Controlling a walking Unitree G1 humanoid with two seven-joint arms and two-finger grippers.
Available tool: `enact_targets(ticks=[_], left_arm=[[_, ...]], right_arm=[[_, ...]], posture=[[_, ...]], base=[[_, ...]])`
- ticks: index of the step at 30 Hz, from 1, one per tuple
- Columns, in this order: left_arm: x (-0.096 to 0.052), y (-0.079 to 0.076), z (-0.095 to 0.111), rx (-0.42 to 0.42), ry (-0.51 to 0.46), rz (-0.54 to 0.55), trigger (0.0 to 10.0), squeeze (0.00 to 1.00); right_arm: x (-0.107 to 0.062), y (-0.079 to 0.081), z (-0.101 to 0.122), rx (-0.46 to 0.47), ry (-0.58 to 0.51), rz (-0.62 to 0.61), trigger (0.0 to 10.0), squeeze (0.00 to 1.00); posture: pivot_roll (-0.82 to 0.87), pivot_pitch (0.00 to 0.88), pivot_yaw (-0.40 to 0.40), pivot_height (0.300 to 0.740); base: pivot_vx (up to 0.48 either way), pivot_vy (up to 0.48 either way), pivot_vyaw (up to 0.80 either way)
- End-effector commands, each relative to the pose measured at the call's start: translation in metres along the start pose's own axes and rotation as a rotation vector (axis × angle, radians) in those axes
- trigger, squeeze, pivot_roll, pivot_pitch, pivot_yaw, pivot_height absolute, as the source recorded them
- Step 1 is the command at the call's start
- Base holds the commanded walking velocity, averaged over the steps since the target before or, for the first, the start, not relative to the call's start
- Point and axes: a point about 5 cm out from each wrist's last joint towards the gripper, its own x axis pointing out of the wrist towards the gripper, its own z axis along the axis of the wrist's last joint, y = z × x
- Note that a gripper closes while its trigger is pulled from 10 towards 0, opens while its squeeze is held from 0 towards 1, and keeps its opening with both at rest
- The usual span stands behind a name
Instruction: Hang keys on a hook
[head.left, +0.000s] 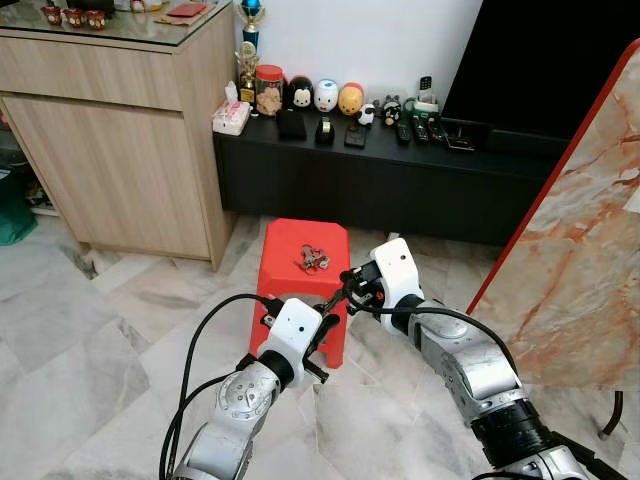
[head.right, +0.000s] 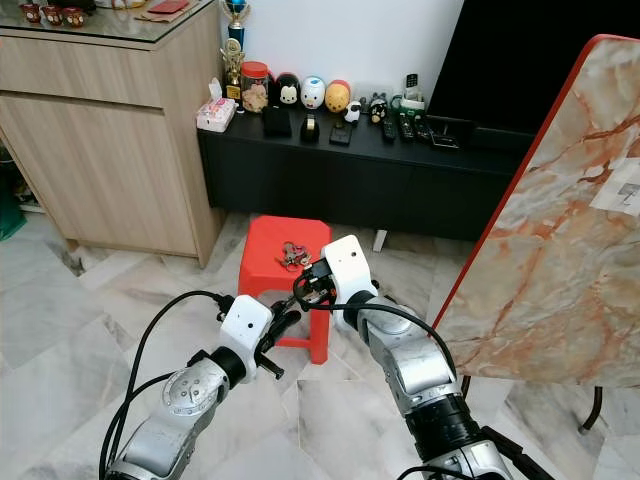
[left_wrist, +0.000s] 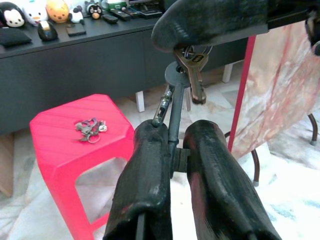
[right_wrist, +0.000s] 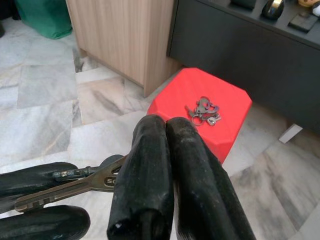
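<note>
**Both grippers meet at the key bunch**

Right gripper (right_wrist: 155, 150) is pinched closed on the keys (left_wrist: 194, 75). Left gripper (left_wrist: 172, 150), slightly parted, has a long key between its fingers. Both forearms reach forward, meeting just before the red stool (head.left: 290, 270), which carries another key bunch (head.left: 312, 259).

Silver arms (head.left: 470, 370), white wrists, black cables (head.left: 200, 340).

Both silver arms raised forward, left gripper (head.left: 333, 318) and right gripper (head.left: 352, 285) meeting, jaws closed
</note>
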Motion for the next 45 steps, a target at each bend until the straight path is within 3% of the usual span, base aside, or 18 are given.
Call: enact_targets(ticks=[1, 5, 6, 7, 8, 10, 11, 20, 27, 29, 33, 34, 35, 36, 38, 41, 44, 45], left_arm=[[-0.013, 0.017, -0.009, -0.001, 0.037, 0.066, 10.0, 0.00], [-0.012, 0.016, -0.008, -0.002, 0.035, 0.060, 10.0, 0.00], [-0.012, 0.016, -0.008, -0.002, 0.034, 0.059, 10.0, 0.00], [-0.012, 0.016, -0.008, -0.003, 0.033, 0.058, 10.0, 0.00], [-0.012, 0.016, -0.008, -0.003, 0.033, 0.058, 10.0, 0.00], [-0.012, 0.016, -0.008, -0.003, 0.032, 0.058, 10.0, 0.00], [-0.012, 0.016, -0.008, -0.005, 0.031, 0.058, 10.0, 0.00], [-0.012, 0.015, -0.010, -0.002, 0.044, 0.049, 10.0, 0.00], [-0.015, 0.016, -0.013, 0.011, 0.067, 0.048, 10.0, 0.00], [-0.016, 0.019, -0.015, 0.032, 0.086, 0.059, 10.0, 0.00], [-0.019, 0.027, -0.017, 0.171, 0.136, 0.074, 10.0, 0.00], [-0.021, 0.030, -0.019, 0.273, 0.164, 0.057, 10.0, 0.00], [-0.021, 0.030, -0.019, 0.273, 0.164, 0.057, 10.0, 0.00], [-0.024, 0.033, -0.022, 0.421, 0.201, 0.029, 10.0, 0.00], [-0.027, 0.039, -0.024, 0.548, 0.225, 0.004, 10.0, 0.00], [-0.035, 0.053, -0.024, 0.614, 0.249, 0.032, 10.0, 0.00], [-0.048, 0.078, -0.040, 0.724, 0.400, 0.120, 10.0, 0.00], [-0.048, 0.078, -0.040, 0.724, 0.400, 0.120, 10.0, 0.00]], right_arm=[[-0.019, -0.048, -0.009, -0.043, 0.064, -0.203, 10.0, 0.00], [-0.019, -0.047, -0.009, -0.037, 0.064, -0.192, 10.0, 0.00], [-0.019, -0.046, -0.008, -0.036, 0.062, -0.188, 10.0, 0.87], [-0.019, -0.046, -0.008, -0.036, 0.061, -0.187, 10.0, 0.87], [-0.019, -0.046, -0.008, -0.036, 0.059, -0.186, 10.0, 1.00], [-0.018, -0.045, -0.007, -0.039, 0.053, -0.187, 10.0, 0.97], [-0.018, -0.046, -0.006, -0.039, 0.048, -0.188, 10.0, 0.00], [-0.018, -0.048, 0.001, -0.020, 0.012, -0.198, 10.0, 0.00], [-0.023, -0.069, -0.012, 0.017, 0.029, -0.313, 10.0, 0.00], [-0.028, -0.083, -0.026, 0.047, 0.062, -0.386, 10.0, 0.00], [-0.040, -0.099, -0.061, 0.076, 0.166, -0.487, 10.0, 0.00], [-0.044, -0.102, -0.071, 0.074, 0.200, -0.510, 10.0, 0.00], [-0.044, -0.102, -0.071, 0.074, 0.200, -0.510, 10.0, 0.00], [-0.049, -0.104, -0.084, 0.074, 0.242, -0.535, 10.0, 0.00], [-0.055, -0.104, -0.100, 0.082, 0.289, -0.551, 10.0, 0.00], [-0.063, -0.100, -0.126, 0.105, 0.366, -0.573, 10.0, 0.00], [-0.070, -0.091, -0.150, 0.099, 0.444, -0.573, 10.0, 0.00], [-0.070, -0.091, -0.150, 0.099, 0.444, -0.573, 10.0, 0.00]], posture=[[0.02, 0.000, -0.140, 0.740], [0.02, 0.000, -0.140, 0.740], [0.02, 0.000, -0.140, 0.740], [0.02, 0.000, -0.140, 0.740], [0.02, 0.000, -0.141, 0.740], [0.02, 0.000, -0.141, 0.740], [0.02, 0.000, -0.141, 0.740], [0.02, 0.000, -0.141, 0.740], [0.02, 0.000, -0.140, 0.740], [0.02, 0.000, -0.140, 0.740], [0.02, 0.000, -0.139, 0.740], [0.02, 0.000, -0.139, 0.740], [0.02, 0.000, -0.139, 0.740], [0.03, 0.000, -0.138, 0.740], [0.03, 0.000, -0.135, 0.740], [0.03, 0.000, -0.128, 0.740], [0.04, 0.000, -0.122, 0.740], [0.04, 0.000, -0.122, 0.740]], base=[[0.000, 0.000, 0.00], [0.000, 0.000, 0.00], [0.000, 0.000, 0.00], [0.000, 0.000, 0.00], [0.000, 0.000, 0.00], [0.000, 0.000, 0.00], [0.000, 0.000, 0.00], [0.000, 0.000, 0.00], [0.000, 0.000, 0.00], [0.000, 0.000, 0.00], [0.000, 0.000, 0.00], [0.000, 0.000, 0.00], [0.000, 0.000, 0.00], [0.000, 0.000, 0.00], [0.000, 0.000, 0.00], [0.000, 0.000, 0.00], [0.000, 0.000, 0.00], [0.000, 0.000, 0.00]])
